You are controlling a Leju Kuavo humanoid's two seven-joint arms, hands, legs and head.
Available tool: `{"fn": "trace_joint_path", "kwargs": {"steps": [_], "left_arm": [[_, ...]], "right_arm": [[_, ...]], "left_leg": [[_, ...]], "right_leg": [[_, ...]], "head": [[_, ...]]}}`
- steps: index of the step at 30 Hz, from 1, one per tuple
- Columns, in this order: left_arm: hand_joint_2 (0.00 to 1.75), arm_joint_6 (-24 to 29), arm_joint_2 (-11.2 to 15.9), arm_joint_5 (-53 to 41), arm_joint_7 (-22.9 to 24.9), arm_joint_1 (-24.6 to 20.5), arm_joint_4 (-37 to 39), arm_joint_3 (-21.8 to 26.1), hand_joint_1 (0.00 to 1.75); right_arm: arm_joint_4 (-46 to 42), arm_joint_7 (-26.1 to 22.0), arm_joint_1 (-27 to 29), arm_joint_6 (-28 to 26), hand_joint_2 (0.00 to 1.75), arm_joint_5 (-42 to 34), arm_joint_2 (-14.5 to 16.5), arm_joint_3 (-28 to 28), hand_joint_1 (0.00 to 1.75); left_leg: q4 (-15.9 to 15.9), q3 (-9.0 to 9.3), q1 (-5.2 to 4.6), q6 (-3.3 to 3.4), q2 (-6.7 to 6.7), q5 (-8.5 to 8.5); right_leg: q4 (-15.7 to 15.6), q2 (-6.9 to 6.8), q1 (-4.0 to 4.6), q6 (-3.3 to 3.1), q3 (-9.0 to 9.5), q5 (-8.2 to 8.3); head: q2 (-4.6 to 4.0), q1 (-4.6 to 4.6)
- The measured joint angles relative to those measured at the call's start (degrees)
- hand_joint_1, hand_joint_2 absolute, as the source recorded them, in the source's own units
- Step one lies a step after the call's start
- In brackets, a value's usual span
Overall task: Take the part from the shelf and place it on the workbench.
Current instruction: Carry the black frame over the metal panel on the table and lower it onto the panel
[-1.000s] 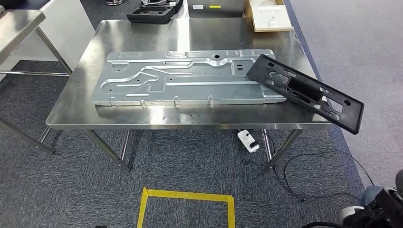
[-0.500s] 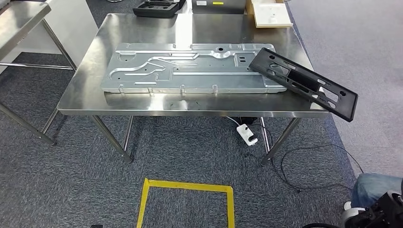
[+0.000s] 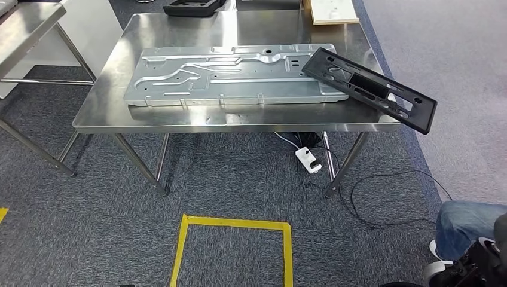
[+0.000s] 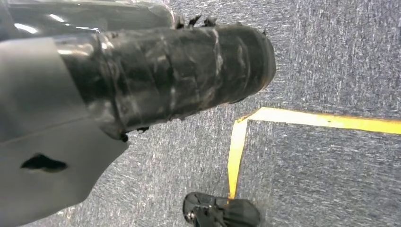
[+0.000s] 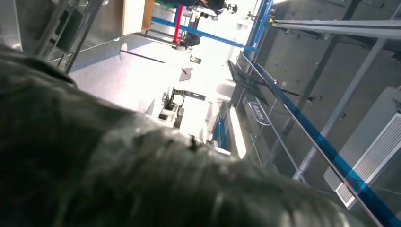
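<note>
The black slotted frame part point(image 3: 370, 89) lies tilted on the right end of the steel workbench point(image 3: 179, 122). Its left end rests on a large grey stamped metal plate point(image 3: 233, 75), and its right end sticks out past the table edge. No hand touches it in the head view. My left hand point(image 4: 165, 71) hangs over the carpet, showing a grey cover and a black taped finger, and I see nothing in it. My right hand point(image 5: 142, 179) is a dark blur close to its camera, with a slotted dark frame piece point(image 5: 59, 28) beyond it.
A yellow tape square point(image 3: 230, 251) marks the carpet in front of the workbench. A white power strip point(image 3: 308, 160) and cables lie under the table. A second steel table point(image 3: 24, 30) stands to the left. A person's leg in jeans point(image 3: 466, 221) is at the lower right.
The whole picture has shifted: the camera has drawn back, so the workbench sits higher and smaller. The part lies the same way on the table. The person's leg has come further into view.
</note>
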Motion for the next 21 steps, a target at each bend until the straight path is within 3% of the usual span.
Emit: {"fn": "trace_joint_path", "kwargs": {"steps": [2,5,7,9,10,11,12,13,14,16,17,20,21], "left_arm": [[0.00,0.05,0.02,0.00,0.00,-0.14,0.00,0.00,0.00],[0.00,0.07,0.02,0.03,0.00,-0.09,0.01,0.00,0.00],[0.00,0.08,0.00,0.04,0.00,-0.10,0.02,0.00,0.00],[0.00,0.08,-0.02,0.01,0.00,-0.15,0.02,-0.01,0.00],[0.00,0.08,-0.02,-0.04,-0.01,-0.14,0.02,-0.01,0.00],[0.00,0.08,-0.02,-0.10,-0.03,-0.11,0.02,-0.02,0.00],[0.00,0.09,-0.02,-0.15,-0.09,-0.08,0.02,-0.03,0.00],[0.00,0.09,-0.02,-0.21,-0.17,-0.05,0.02,-0.03,0.00],[0.00,0.09,-0.02,-0.26,-0.27,-0.03,0.02,-0.04,0.00],[0.00,0.10,-0.02,-0.34,-0.46,-0.04,0.02,-0.07,0.00],[0.00,0.12,0.01,-0.37,-0.53,-0.05,0.02,-0.08,0.00],[0.00,0.15,0.10,-0.37,-0.64,-0.04,0.02,-0.09,0.00],[0.00,0.15,0.08,-0.36,-0.67,-0.01,0.02,-0.09,0.00]], "right_arm": [[-0.09,0.15,0.01,0.00,0.00,0.20,-0.02,0.15,0.00],[-0.13,0.43,0.06,0.00,0.00,0.24,-0.14,0.28,0.00],[-0.14,0.79,0.13,0.00,0.00,0.26,-0.41,0.34,0.00],[-0.15,1.57,0.24,0.00,0.00,0.41,-0.60,0.36,0.00],[-0.15,2.28,0.37,0.00,0.00,0.49,-0.62,0.36,0.00],[-0.15,3.16,0.54,0.00,0.00,0.46,-0.62,0.33,0.00],[-0.15,4.12,0.71,0.00,0.00,0.24,-0.61,0.28,0.00],[-0.15,4.94,0.83,0.00,0.00,-0.18,-0.61,0.20,0.00],[-0.15,5.61,0.89,0.00,0.00,-0.78,-0.60,0.10,0.00],[-0.18,6.35,0.95,0.00,0.00,-1.93,-0.58,-0.12,0.00],[-0.21,6.52,1.02,0.00,0.00,-2.38,-0.57,-0.21,0.00],[-0.28,6.75,1.27,0.00,0.00,-4.75,-0.49,-0.35,0.00],[-0.28,6.83,1.35,0.00,0.00,-6.28,-0.44,-0.41,0.00]], "left_leg": [[-5.13,2.98,-0.30,0.68,-0.08,0.02],[-5.99,2.36,-0.32,1.81,0.02,0.83],[-6.41,1.56,-0.03,2.73,0.25,2.00],[-6.42,0.42,0.00,3.27,0.39,2.91],[-6.37,-0.17,-0.01,3.34,0.42,3.33],[-6.29,-0.83,-0.02,3.30,0.44,3.77],[-6.17,-1.42,-0.02,3.20,0.46,4.15],[-5.99,-1.90,0.01,3.06,0.45,4.45],[-5.72,-2.29,0.02,2.89,0.44,4.65],[-4.93,-2.99,-0.14,2.45,0.39,4.82],[-4.56,-3.23,-0.24,2.19,0.37,4.89],[-4.05,-3.67,-0.24,1.32,0.34,5.13],[-3.35,-4.08,-0.14,0.99,0.31,4.51]], "right_leg": [[0.06,-0.05,0.08,0.65,-0.30,0.67],[0.09,0.01,0.14,1.66,-0.53,1.25],[2.80,0.21,0.16,2.08,-1.65,-1.72],[9.38,0.29,0.09,2.36,-3.71,-7.08],[12.91,0.29,0.07,2.50,-4.59,-8.77],[15.34,0.28,0.04,2.61,-4.89,-9.21],[15.89,0.27,-0.02,2.69,-4.26,-8.47],[14.06,0.26,-0.12,2.70,-2.48,-6.98],[10.24,0.24,-0.24,2.67,0.31,-5.51],[2.17,0.27,-0.19,2.40,5.56,-4.65],[-0.17,0.29,-0.12,2.18,6.84,-4.87],[-1.20,0.33,-0.08,1.17,6.70,-4.93],[-1.30,0.32,-0.15,0.75,6.56,-4.66]], "head": [[0.00,0.02],[0.00,-0.03],[0.00,0.12],[0.00,0.36],[0.00,0.45],[0.00,0.47],[0.00,0.47],[0.00,0.47],[0.00,0.47],[0.00,0.45],[0.00,0.46],[0.00,0.47],[0.00,0.38]]}}
